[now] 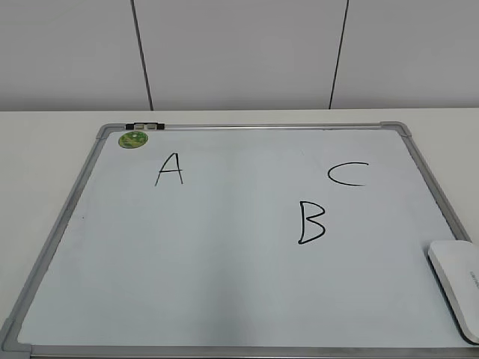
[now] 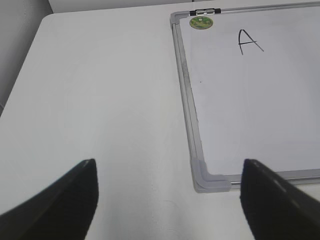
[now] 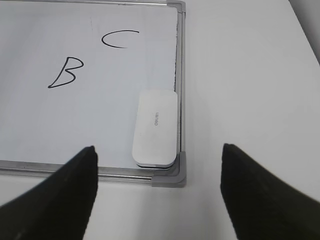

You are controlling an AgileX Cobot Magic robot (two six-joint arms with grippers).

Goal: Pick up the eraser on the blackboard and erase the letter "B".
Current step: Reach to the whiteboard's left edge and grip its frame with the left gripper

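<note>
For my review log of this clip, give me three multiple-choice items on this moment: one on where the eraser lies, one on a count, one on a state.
1. Where does the eraser lie on the blackboard?
A. beside the A
B. in the near right corner
C. on the B

2. How many letters are on the board?
A. two
B. three
C. four

3. What state is the right hand in?
A. open, empty
B. shut on the eraser
C. pressing the board

Answers: 1 B, it lies along the right frame at the near corner. 2 B, A, B and C. 3 A, both fingers stand apart, nothing between.
</note>
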